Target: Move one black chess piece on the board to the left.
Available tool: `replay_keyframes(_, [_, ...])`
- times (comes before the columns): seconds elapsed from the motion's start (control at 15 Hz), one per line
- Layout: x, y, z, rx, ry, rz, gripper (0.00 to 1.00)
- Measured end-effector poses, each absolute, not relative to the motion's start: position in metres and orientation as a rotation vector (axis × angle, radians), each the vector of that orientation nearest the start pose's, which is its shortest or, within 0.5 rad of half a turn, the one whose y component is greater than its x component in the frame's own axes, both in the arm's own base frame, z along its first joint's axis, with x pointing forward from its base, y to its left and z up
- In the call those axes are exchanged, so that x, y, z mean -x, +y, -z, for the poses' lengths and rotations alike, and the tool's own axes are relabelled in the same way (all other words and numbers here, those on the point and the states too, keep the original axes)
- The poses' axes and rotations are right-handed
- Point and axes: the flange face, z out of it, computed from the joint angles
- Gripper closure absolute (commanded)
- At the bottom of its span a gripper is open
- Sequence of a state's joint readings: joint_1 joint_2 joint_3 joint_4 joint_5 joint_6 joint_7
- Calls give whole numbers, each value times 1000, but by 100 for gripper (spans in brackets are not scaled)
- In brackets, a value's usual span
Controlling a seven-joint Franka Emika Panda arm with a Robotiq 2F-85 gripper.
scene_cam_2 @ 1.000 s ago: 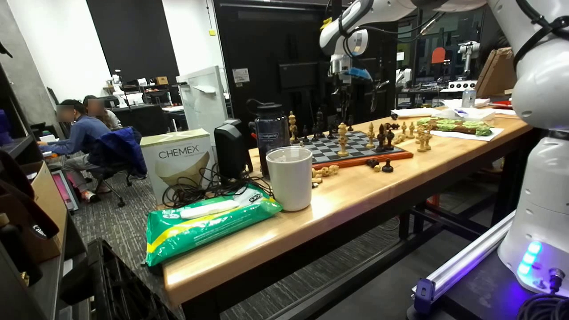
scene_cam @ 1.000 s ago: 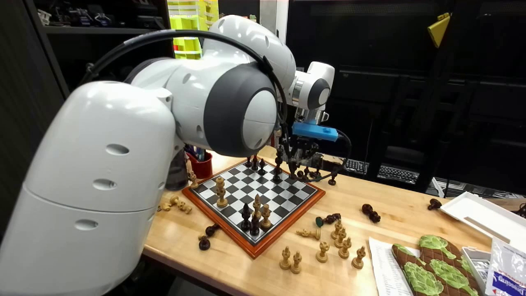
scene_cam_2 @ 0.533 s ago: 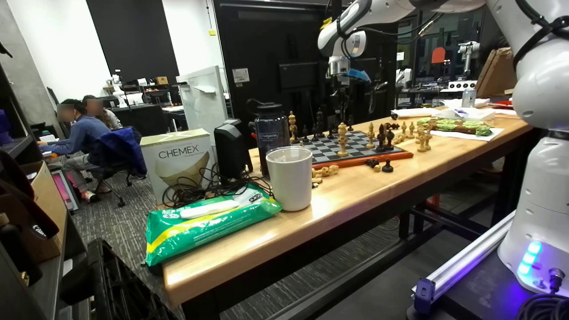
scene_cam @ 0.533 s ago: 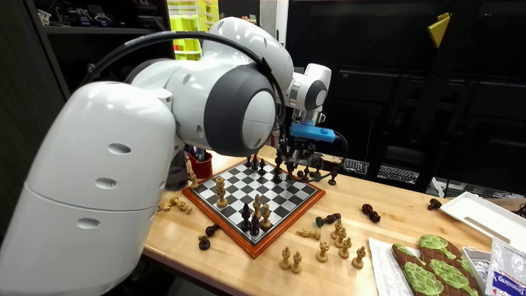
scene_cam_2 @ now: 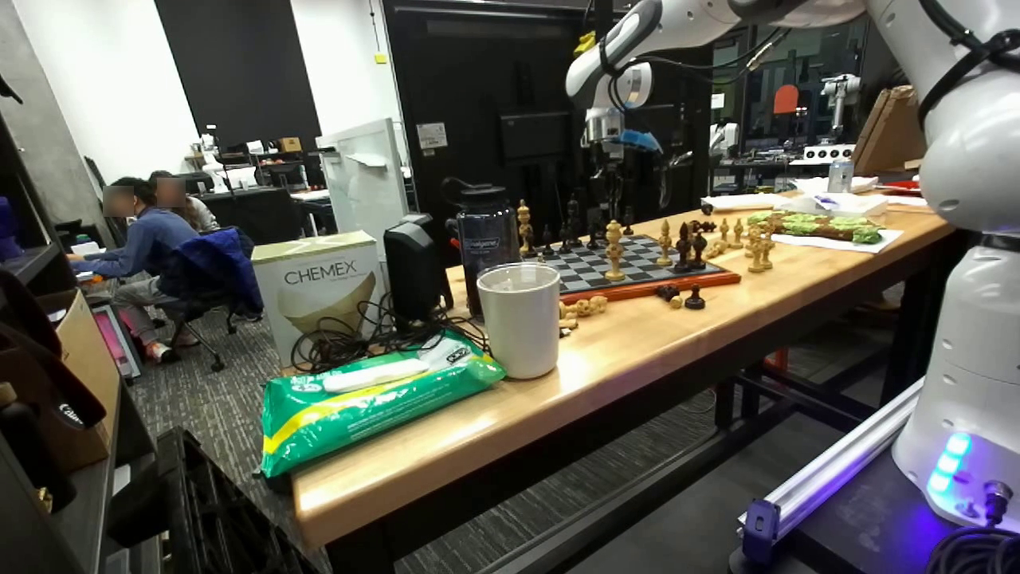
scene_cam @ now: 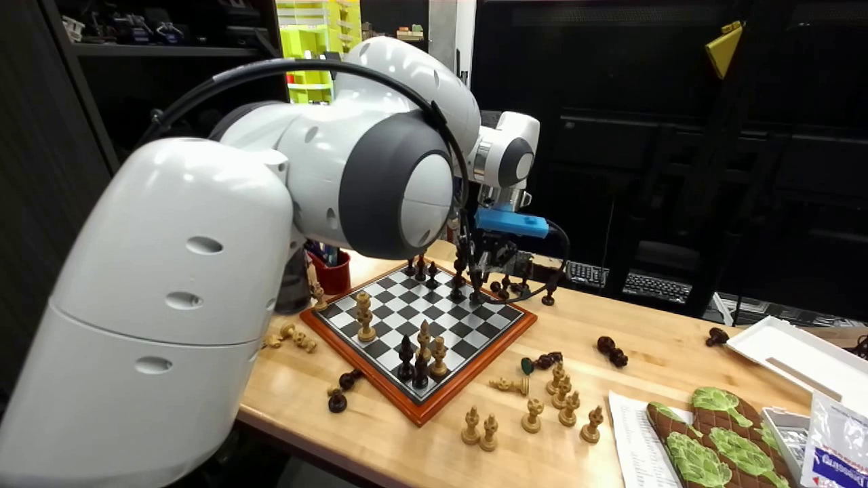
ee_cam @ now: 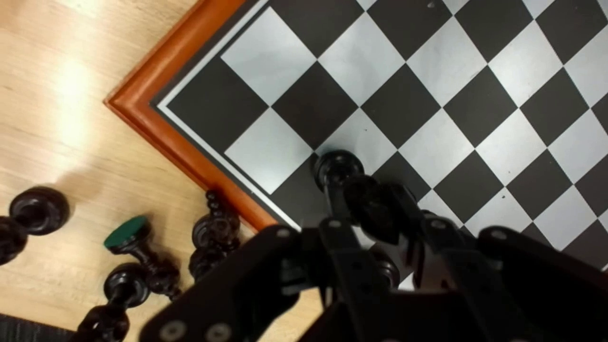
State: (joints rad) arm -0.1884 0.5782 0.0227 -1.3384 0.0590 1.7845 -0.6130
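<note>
Over bd (scene_cam: 415, 308) far-right side, ext. view | jaws pinch blk pc (ee_cam: 341, 170) by upper part | top hold prob. so it can land upright farther left

A robot arm (scene_cam: 169, 298) gleams in glossy white, its rounded shells (scene_cam_2: 968, 155) dimpled with oval recesses (scene_cam: 205, 245) and broken by a charcoal band (scene_cam: 371, 183). A thick black cable (scene_cam: 285, 66), a bright blue block (scene_cam: 510, 222) and cyan base lights (scene_cam_2: 948, 465) stand out; pale screw heads (ee_cam: 219, 331) stud the black gripper (ee_cam: 369, 203).
</note>
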Motion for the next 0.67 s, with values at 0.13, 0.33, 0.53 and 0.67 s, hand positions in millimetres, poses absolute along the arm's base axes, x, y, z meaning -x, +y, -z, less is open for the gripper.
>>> replay_keyframes(0.13, [-695, -114, -381, 2962, -652, -154, 93])
replay_keyframes(0.33, [-696, -112, -378, 2972, -670, -166, 93])
replay_keyframes(0.53, [-697, -109, -379, 2977, -687, -165, 93])
replay_keyframes(0.67, [-698, -107, -379, 2979, -697, -159, 93])
